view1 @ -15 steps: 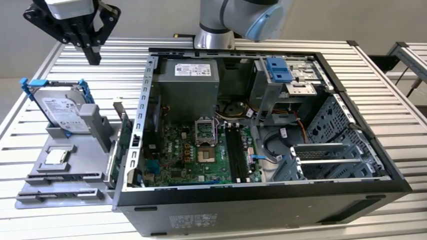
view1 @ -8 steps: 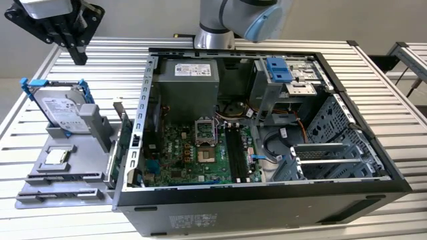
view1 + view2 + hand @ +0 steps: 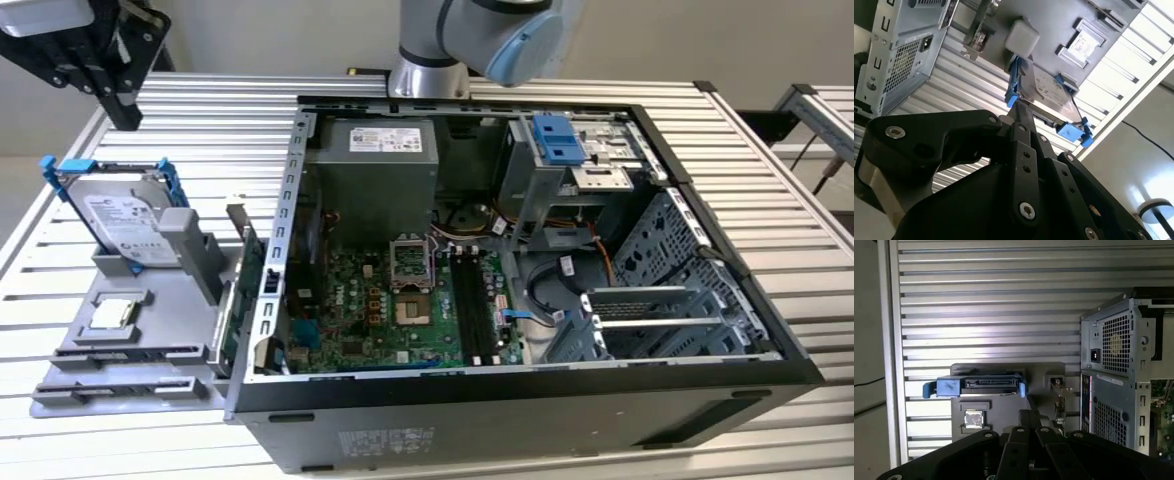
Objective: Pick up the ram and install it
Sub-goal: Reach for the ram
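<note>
End effector (image 3: pixel 123 115) hovers over the slatted table (image 3: pixel 200 120) near the hard drive (image 3: pixel 127 225), pressed together and empty.

the ram (image 3: pixel 463 297), a long thin dark stick, appears seated on edge in the grey holder tray.

Table (image 3: pixel 747 130): ribbed aluminium slats, bright satin finish, streaky glare. PC case (image 3: pixel 534 400): outer shell matt black, looks painted. Inside is bare grey sheet metal, dull, with punched holes at the drive cage (image 3: pixel 667 250). Hard drive (image 3: pixel 123 215): smooth silver metal lid, pale paper label, glossy blue plastic bracket (image 3: pixel 56 178). Holder tray (image 3: pixel 167 330) under it: matt grey plastic. Gripper (image 3: pixel 120 112): matt black, with bright steel screw heads (image 3: pixel 1027 211) in the second wrist view. Arm (image 3: pixel 427 40): brushed silver tube, glossy pale-blue cap (image 3: pixel 527 45).
</note>
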Motion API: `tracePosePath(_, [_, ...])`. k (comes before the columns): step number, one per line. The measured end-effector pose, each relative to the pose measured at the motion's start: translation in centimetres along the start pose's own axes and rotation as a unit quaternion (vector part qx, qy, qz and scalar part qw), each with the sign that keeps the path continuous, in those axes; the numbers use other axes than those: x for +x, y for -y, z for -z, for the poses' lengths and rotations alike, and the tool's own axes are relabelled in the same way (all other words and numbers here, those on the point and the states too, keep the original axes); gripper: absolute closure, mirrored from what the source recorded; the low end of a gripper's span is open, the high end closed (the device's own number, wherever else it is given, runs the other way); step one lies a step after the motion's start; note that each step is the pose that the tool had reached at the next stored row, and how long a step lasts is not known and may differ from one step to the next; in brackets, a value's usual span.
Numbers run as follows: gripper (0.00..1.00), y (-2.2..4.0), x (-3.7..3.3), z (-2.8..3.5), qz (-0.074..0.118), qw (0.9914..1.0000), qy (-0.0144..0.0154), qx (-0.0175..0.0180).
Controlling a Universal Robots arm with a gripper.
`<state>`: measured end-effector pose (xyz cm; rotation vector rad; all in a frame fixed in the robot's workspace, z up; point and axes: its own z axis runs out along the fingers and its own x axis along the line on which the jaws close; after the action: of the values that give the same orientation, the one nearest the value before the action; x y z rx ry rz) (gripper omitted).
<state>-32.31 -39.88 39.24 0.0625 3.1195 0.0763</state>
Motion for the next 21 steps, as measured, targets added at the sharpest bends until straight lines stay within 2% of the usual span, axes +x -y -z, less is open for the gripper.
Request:
tracePosePath(14, [1.00, 0.18, 4.47, 0.03, 0.001, 0.99999, -0.0033, 0.0001])
tracePosePath(21, [1.00, 0.24, 6.04, 0.06, 0.001, 0.99999, -0.0033, 0.0001])
